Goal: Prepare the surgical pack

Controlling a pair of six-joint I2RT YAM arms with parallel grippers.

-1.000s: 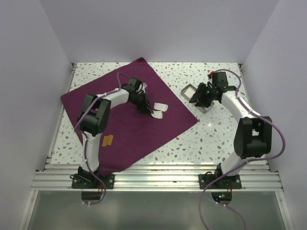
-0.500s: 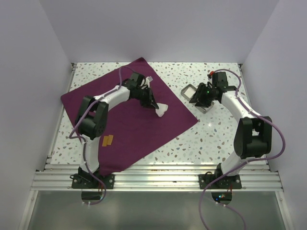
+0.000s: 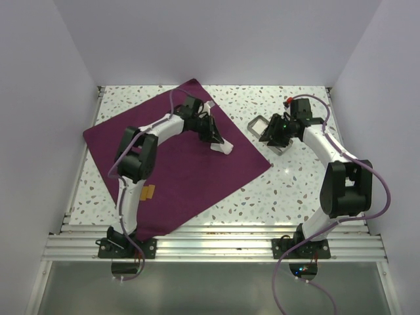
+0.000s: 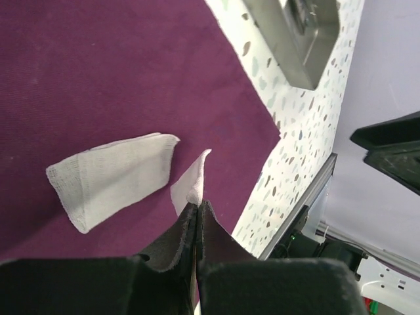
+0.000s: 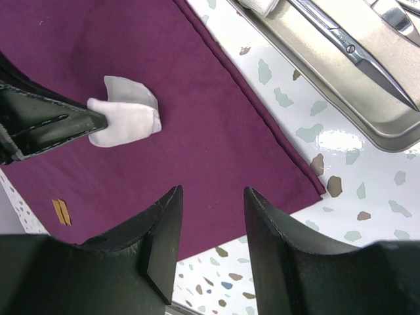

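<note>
Counted: one purple cloth [image 3: 177, 170], two gauze pads [image 4: 115, 177], one metal tray [image 5: 315, 85]. Found one pad flat on the cloth, the second pad [image 4: 192, 182] pinched by a corner in the left gripper [image 4: 197, 207], jaws fully closed. Noted right gripper [image 5: 211, 191] partly open, holding nothing. Made out tray contents in part: metal scissors and a white item, partly cut off at the frame edge. Located cloth flat on the table [image 3: 295, 177], left half, directly beneath the left gripper, with the right gripper just off its right corner, above the tray.

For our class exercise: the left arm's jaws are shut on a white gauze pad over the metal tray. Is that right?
No. The white gauze pad in the left arm's jaws hangs over the purple cloth, not the metal tray: see the left wrist view.
</note>
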